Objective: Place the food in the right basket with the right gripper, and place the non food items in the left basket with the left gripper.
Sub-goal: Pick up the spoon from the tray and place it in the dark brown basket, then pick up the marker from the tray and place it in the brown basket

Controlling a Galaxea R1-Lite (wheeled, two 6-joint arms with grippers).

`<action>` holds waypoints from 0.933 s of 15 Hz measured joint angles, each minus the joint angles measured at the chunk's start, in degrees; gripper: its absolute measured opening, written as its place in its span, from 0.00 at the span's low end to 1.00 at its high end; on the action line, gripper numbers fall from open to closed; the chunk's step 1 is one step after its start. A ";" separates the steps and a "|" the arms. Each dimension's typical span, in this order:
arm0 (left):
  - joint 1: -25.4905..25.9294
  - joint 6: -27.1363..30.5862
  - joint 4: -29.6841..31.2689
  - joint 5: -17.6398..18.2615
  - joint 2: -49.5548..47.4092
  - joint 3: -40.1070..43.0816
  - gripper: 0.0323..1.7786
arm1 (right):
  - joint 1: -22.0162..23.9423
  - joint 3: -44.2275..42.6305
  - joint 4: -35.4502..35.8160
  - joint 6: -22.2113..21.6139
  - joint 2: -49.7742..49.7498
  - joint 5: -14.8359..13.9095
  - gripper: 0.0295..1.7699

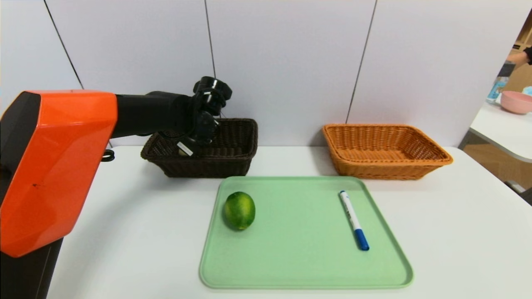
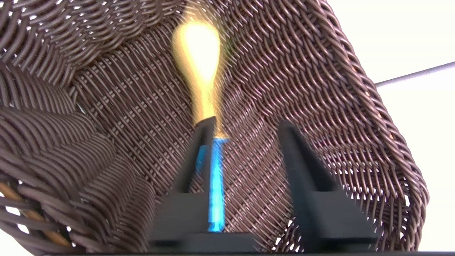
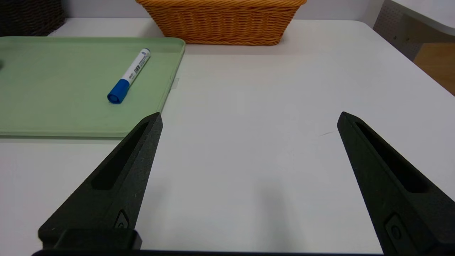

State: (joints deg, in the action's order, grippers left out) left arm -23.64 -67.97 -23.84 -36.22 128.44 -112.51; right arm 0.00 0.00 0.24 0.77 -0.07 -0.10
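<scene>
My left gripper [image 1: 198, 140] reaches down into the left basket [image 1: 232, 162], dark brown wicker. In the left wrist view its jaws [image 2: 246, 122] stand apart over the basket's weave [image 2: 124, 99]. The spoon-spatula [image 2: 201, 57], yellow head and blue handle, lies along one finger only, blurred. The lime [image 1: 239, 210] sits on the left part of the green tray [image 1: 303, 261]. The white marker [image 1: 353, 219] with its blue cap lies on the tray's right part, and the right wrist view shows this marker [image 3: 128, 76] too. My right gripper [image 3: 249, 117] hangs open over bare table, holding nothing. The orange right basket [image 1: 386, 166] is empty.
The white table [image 1: 457, 232] carries the tray in the middle and both baskets along the back wall. A second table at the far right holds a pink bowl [image 1: 516, 101]. The right gripper does not show in the head view.
</scene>
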 joint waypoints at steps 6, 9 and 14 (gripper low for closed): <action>-0.20 4.17 -0.18 0.63 -2.97 0.00 0.72 | 0.02 0.00 0.00 -0.02 0.00 0.00 0.96; -1.85 14.37 -0.16 3.39 -6.63 1.34 0.79 | 0.07 0.00 -0.02 0.00 0.00 0.00 0.96; -9.18 31.54 -0.21 7.17 -11.79 4.49 0.87 | 0.02 0.00 -0.02 0.00 0.00 0.02 0.96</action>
State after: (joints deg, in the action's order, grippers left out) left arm -32.82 -36.44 -24.05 -29.05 116.65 -108.02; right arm 0.02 0.00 0.22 0.77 -0.07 -0.07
